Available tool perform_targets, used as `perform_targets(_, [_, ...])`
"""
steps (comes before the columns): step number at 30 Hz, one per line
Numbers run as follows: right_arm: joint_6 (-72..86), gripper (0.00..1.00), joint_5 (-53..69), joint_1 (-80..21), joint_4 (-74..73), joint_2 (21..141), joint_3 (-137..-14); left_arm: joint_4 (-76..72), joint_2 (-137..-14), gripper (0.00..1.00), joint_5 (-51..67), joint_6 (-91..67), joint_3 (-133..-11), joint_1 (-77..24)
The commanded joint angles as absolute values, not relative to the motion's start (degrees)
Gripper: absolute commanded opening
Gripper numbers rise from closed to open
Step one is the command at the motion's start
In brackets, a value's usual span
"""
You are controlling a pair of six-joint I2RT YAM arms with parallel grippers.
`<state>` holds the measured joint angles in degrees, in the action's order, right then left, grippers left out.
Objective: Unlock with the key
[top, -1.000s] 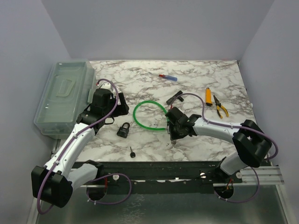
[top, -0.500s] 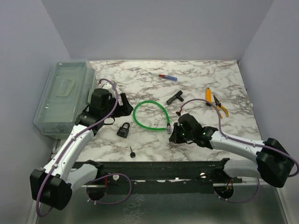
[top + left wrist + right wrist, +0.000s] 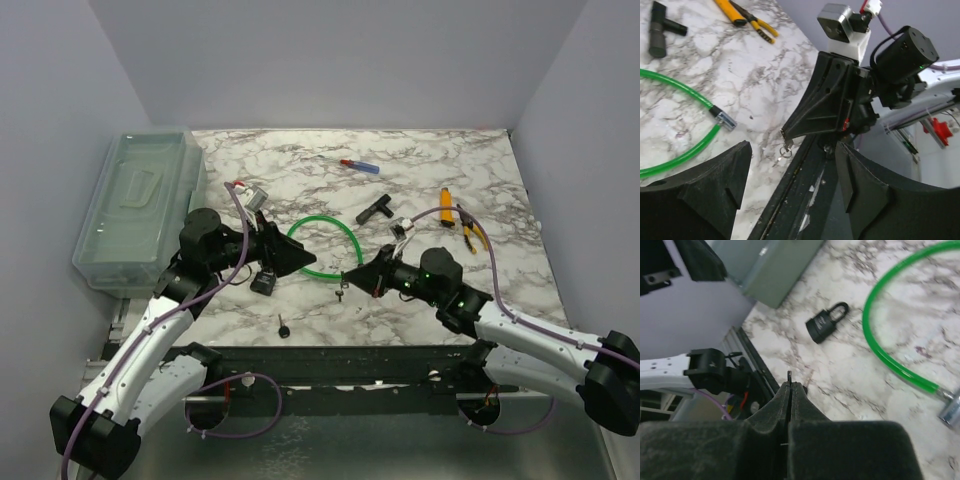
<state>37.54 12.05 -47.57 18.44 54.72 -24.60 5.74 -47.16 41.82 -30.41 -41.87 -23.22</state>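
Padlock (image 3: pixel 826 322) lies too blurred to read, right gripper (image 3: pixel 347 277) pinches what seems the key (image 3: pixel 786 149), left gripper (image 3: pixel 300 258) gapes wide.

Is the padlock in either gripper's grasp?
No, the padlock lies by itself on the marble table in the right wrist view, with nothing touching it.

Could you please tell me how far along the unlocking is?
Done: the right tool is shut on a small key. In hand: the open left tool hovers by the padlock, not gripping it. Left: hold the padlock, insert the key, turn; its shackle is closed.
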Motion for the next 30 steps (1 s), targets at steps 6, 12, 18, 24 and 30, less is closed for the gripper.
perform_targets(6, [39.12, 0.01, 21.91, -47.94, 33.54, 59.14, -31.63, -4.53, -47.78, 0.63, 53.63, -36.10, -39.83, -24.99])
perform_targets(12, [40.41, 0.01, 24.75, -47.90, 37.05, 61.86, -34.80, -5.30, -47.51, 0.56, 53.25, -36.56, -39.42, -25.54])
perform_targets(18, [41.42, 0.01, 30.00, -47.90, 38.94, 65.54, -37.52, -5.43, -46.66, 0.48, 51.37, -36.76, -39.32, -25.49])
perform_targets(24, [42.11, 0.01, 32.22, -47.90, 39.87, 67.08, -38.07, -5.36, -45.14, 0.45, 48.99, -36.24, -39.12, -25.48])
perform_targets(30, [42.62, 0.01, 33.47, -47.90, 40.23, 68.09, -38.21, -5.06, -44.45, 0.41, 47.64, -35.73, -39.03, -25.44])
